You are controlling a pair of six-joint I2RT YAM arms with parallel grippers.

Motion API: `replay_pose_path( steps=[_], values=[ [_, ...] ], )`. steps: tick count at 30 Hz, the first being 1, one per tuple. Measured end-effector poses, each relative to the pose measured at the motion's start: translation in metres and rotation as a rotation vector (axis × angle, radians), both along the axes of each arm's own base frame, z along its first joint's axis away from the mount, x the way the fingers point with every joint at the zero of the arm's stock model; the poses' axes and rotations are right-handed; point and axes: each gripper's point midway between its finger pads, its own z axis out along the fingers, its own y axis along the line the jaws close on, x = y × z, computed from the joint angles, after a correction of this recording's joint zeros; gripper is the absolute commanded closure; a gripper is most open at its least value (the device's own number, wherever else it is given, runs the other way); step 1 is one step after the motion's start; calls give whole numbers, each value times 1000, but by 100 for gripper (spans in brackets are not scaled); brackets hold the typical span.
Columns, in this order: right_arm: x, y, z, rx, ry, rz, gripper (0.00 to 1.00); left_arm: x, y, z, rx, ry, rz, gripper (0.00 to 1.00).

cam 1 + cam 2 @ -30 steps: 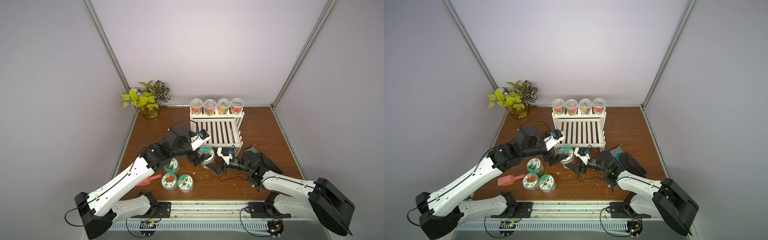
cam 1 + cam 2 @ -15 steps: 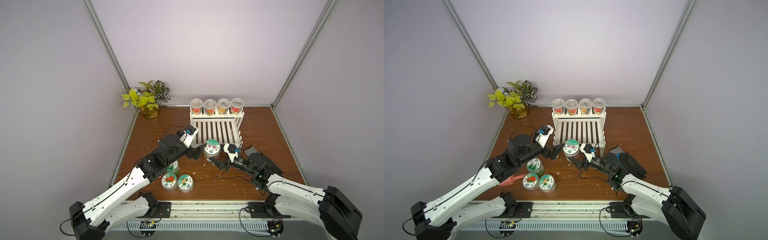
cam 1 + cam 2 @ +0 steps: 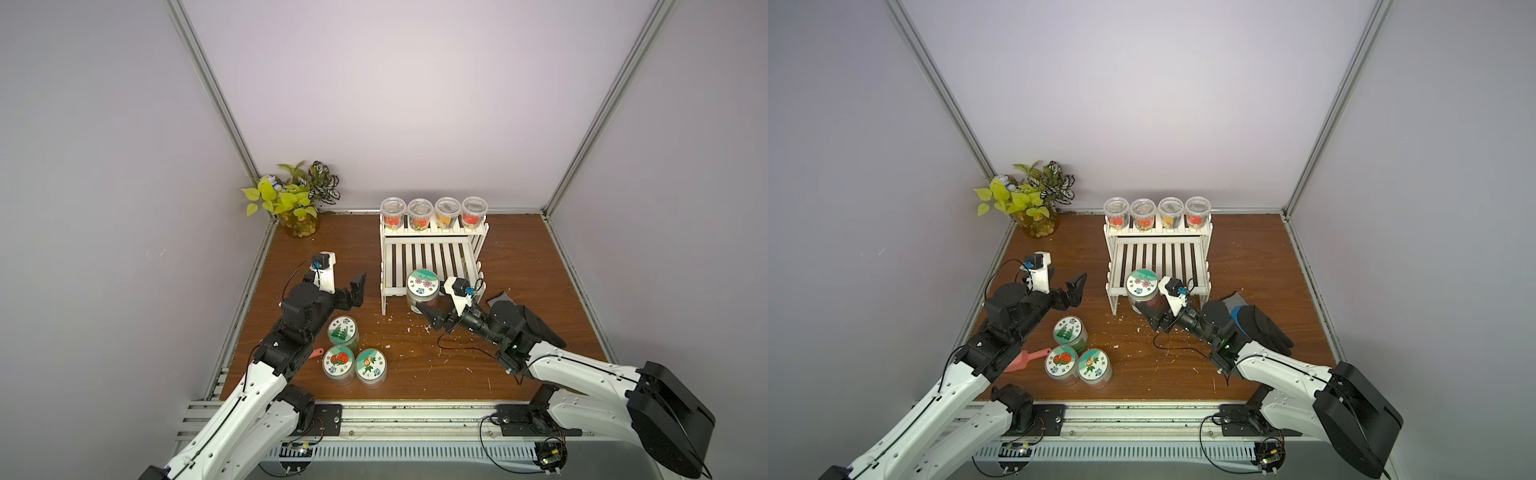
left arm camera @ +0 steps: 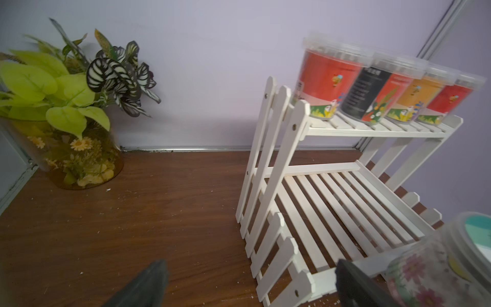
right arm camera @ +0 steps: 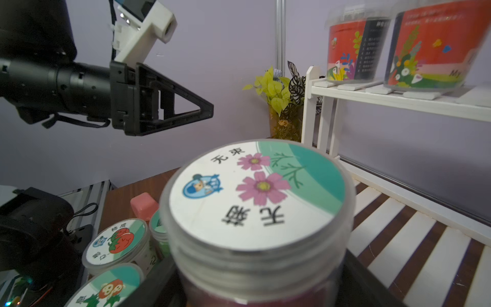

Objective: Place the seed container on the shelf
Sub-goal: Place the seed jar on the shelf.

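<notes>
The seed container (image 3: 422, 281) (image 3: 1144, 283), a clear jar whose round lid bears pink flowers (image 5: 255, 196), hangs upright at the front left edge of the shelf's lower tier. My right gripper (image 3: 432, 297) (image 3: 1150, 301) (image 5: 257, 292) is shut on the jar's body from the front. The shelf (image 3: 434, 230) (image 3: 1158, 232) (image 4: 345, 202) is a white slatted two-tier rack at the back middle. My left gripper (image 3: 338, 286) (image 3: 1061, 286) (image 4: 249, 287) stands open and empty, left of the shelf and apart from the jar (image 4: 451, 265).
Three more lidded jars (image 3: 343, 330) (image 3: 337, 359) (image 3: 371, 365) cluster near the front left beside a pink scoop (image 3: 1027, 359). Several tubs (image 3: 434, 212) line the upper tier. A potted plant (image 3: 297, 208) fills the back left corner. A black glove (image 3: 1262, 328) lies under my right arm.
My left gripper has drawn back to the left, away from the jar. My right gripper has carried the jar up and back to the shelf's front edge.
</notes>
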Motion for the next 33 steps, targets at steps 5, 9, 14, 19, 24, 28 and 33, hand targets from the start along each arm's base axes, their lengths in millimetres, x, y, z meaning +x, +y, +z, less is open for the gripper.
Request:
replay_pose_path(
  steps=[5,9,14,19,24,28,33],
  values=[
    [9,3,-2,16,21,-41,21,4,-10,-20,-56,60,-45,0],
    [21,7,-4,26,40,-90,21,5,-23,-32,-97,98,-103,0],
    [37,9,-11,25,55,-163,21,6,-33,-38,-132,123,-144,0],
    [52,19,-14,16,64,-209,21,6,-37,-34,-149,115,-165,0],
    [61,28,-16,11,69,-234,21,5,-38,-34,-153,116,-172,0],
    [68,34,-21,1,75,-252,20,4,-40,-35,-155,121,-185,0],
    [76,41,-26,-13,84,-270,20,4,-41,-35,-156,122,-190,0]
  ],
)
